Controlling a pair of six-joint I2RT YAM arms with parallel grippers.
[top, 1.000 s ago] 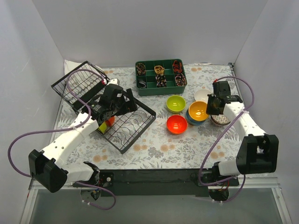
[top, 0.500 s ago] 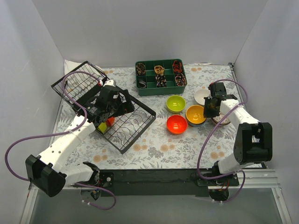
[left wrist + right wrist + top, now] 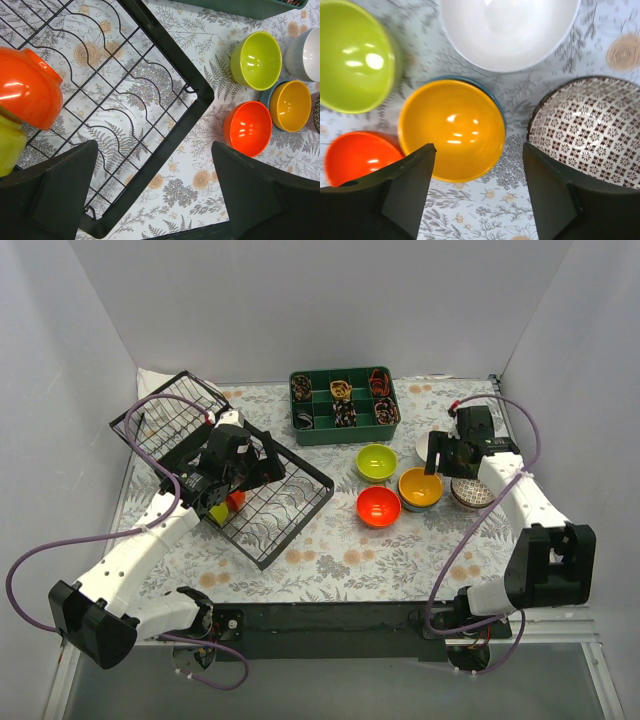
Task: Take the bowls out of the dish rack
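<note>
The black wire dish rack [image 3: 285,510] lies at the left; its frame corner [image 3: 172,127] shows in the left wrist view. An orange bowl [image 3: 25,87] and a lime bowl [image 3: 9,145] lean in it. My left gripper [image 3: 155,200] hovers open over the rack [image 3: 245,468], holding nothing. On the table stand a lime bowl [image 3: 352,62], a white bowl [image 3: 510,27], a red-orange bowl [image 3: 357,155], a mosaic bowl [image 3: 587,135] and a yellow-orange bowl [image 3: 451,129] nested in a blue one [image 3: 499,102]. My right gripper [image 3: 477,200] hangs open above them, empty.
A green divided tray [image 3: 345,407] with small items sits at the back centre. A second tilted wire panel [image 3: 165,420] rises at the back left. The white walls close in on three sides. The flowered cloth [image 3: 350,560] covers the table.
My right gripper has opened and let go of the yellow-orange bowl, now resting in the blue one, and has drawn back. The left gripper has shifted slightly back-left over the rack.
</note>
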